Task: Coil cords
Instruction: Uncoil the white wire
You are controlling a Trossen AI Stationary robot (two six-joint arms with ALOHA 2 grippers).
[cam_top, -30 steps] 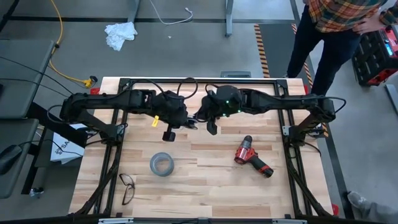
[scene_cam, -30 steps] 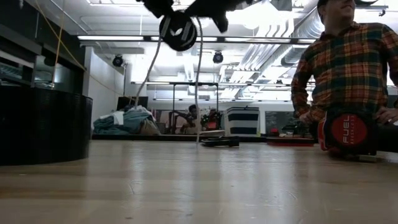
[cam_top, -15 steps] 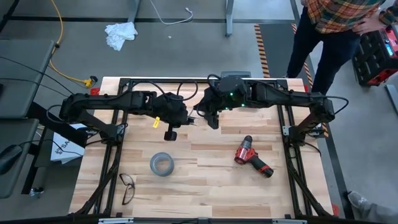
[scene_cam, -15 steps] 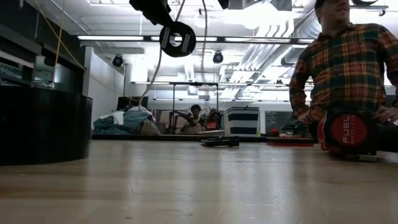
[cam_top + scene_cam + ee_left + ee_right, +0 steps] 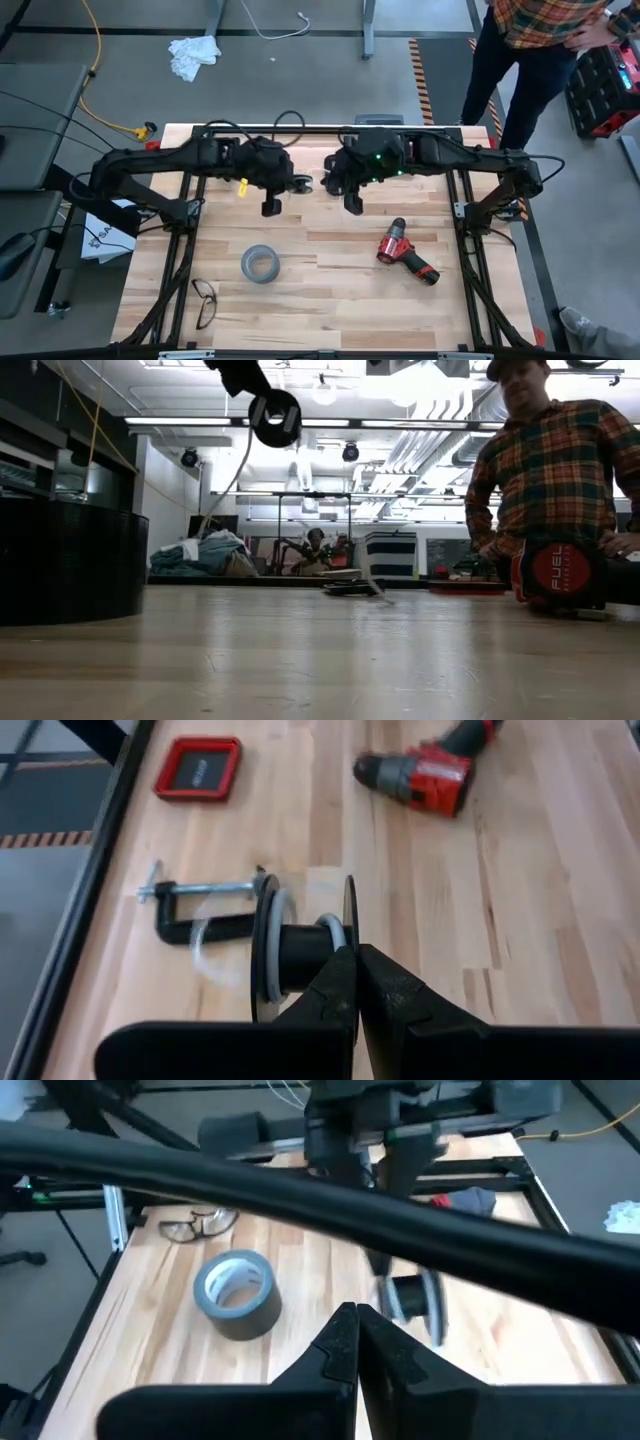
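The small black spool (image 5: pixel 300 955) has a few turns of thin white cord (image 5: pixel 276 945) on its hub. It is held up above the table's far middle by my left gripper (image 5: pixel 356 982), and it also shows in the high view (image 5: pixel 300 185) and the low view (image 5: pixel 275 418). A blurred loop of cord (image 5: pixel 205 935) hangs below the spool. My right gripper (image 5: pixel 356 1332) is shut a short way to the right of the spool (image 5: pixel 415 1300). No cord shows between its fingers. My left gripper pinches the rim of one of the spool's flanges (image 5: pixel 350 920) between its two fingers. The fingers slant down from the table's left side. The spool is lifted clear of the table with its axis level, and the cord hangs slack below it.
A grey tape roll (image 5: pixel 258 265) and glasses (image 5: pixel 205 300) lie near left, and a red drill (image 5: pixel 405 252) near right. A black clamp (image 5: pixel 200 910) and a red square (image 5: pixel 197 767) lie by the far edge. A person in a plaid shirt (image 5: pixel 560 480) stands beyond the far right corner.
My left gripper has carried the spool a little toward the far edge. My right gripper has swung toward the far edge and back. The cord strand that rose from a hanging loop to my right gripper has dropped away, and a blurred white streak now shows low over the table.
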